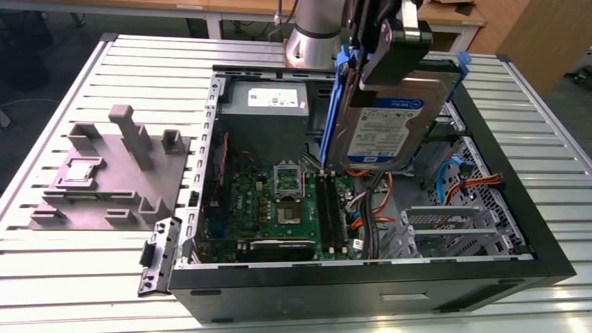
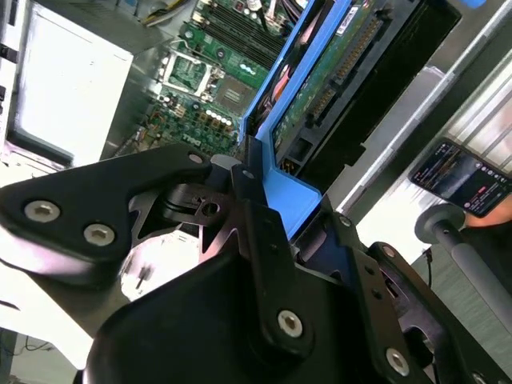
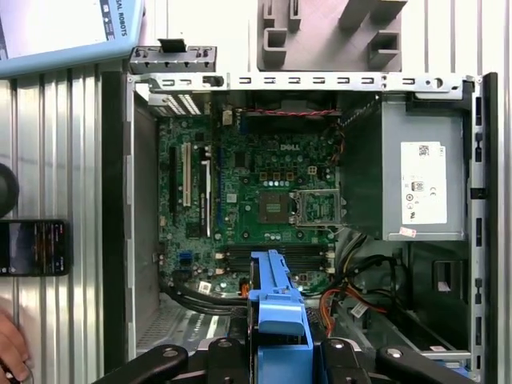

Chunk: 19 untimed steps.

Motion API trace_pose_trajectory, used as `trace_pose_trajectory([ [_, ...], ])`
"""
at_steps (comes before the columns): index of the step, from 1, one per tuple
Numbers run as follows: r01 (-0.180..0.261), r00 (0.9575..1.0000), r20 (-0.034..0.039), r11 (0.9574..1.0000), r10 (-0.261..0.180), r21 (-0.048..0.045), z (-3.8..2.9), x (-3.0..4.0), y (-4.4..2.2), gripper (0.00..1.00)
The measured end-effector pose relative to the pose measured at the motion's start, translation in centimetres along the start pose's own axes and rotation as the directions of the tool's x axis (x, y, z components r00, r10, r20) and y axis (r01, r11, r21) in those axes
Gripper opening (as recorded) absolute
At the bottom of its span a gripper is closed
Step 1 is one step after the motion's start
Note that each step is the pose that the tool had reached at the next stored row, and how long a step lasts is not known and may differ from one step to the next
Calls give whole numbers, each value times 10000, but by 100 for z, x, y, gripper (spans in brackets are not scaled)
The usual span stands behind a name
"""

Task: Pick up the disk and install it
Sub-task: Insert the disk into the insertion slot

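1. Hanging above the open computer case [image 1: 370,295], the gripper [image 1: 378,75] is closed onto the disk [image 1: 389,128]. In both wrist views it clamps the blue rail [image 3: 276,308] at one end. The disk stands on edge in the air, touching nothing below.
2. Risk, as judged: the hold takes only one end, so the disk could swing or slip free and strike the motherboard [image 1: 277,208].
3. Risk, as judged: the orange cables [image 1: 368,208] lie just under the disk's lower edge and could snag it on any descent.
4. Case contents: the motherboard lies on the floor and the power supply [image 1: 266,100] sits at the far end. A metal drive cage [image 1: 453,225] stands toward the exterior view's right, with the cables between cage and motherboard.
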<state>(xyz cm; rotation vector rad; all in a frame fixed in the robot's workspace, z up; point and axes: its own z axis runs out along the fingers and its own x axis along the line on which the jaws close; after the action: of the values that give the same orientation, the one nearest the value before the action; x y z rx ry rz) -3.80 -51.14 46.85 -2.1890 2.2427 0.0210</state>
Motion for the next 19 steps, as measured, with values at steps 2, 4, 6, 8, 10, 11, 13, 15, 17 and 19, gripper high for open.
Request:
trace_pose_trajectory([
  [2, 1, 10000, -7, 10000, -1, 0, 0, 54, -2, 37],
  [4, 1, 10000, -9, 10000, -1, 1, 2, 97, -5, 37],
  [6, 0, 10000, -10, 10000, 0, 0, 2, 121, -16, 37],
  [8, 0, 10000, -10, 10000, 0, -1, 3, 136, -47, 37],
  [10, 1, 10000, -10, 10000, -1, -1, 3, 141, -63, 37],
  [11, 0, 10000, -9, 10000, 0, -1, 3, 142, -63, 37],
  [13, -1, 10000, -10, 10000, 1, -2, 3, 142, -63, 37],
  [15, 0, 10000, -10, 10000, 0, -2, 3, 143, -64, 37],
  [17, 0, 10000, -10, 10000, 0, -2, 3, 143, -64, 37],
  [19, 0, 10000, -11, 10000, 0, -2, 2, 143, -65, 37],
])
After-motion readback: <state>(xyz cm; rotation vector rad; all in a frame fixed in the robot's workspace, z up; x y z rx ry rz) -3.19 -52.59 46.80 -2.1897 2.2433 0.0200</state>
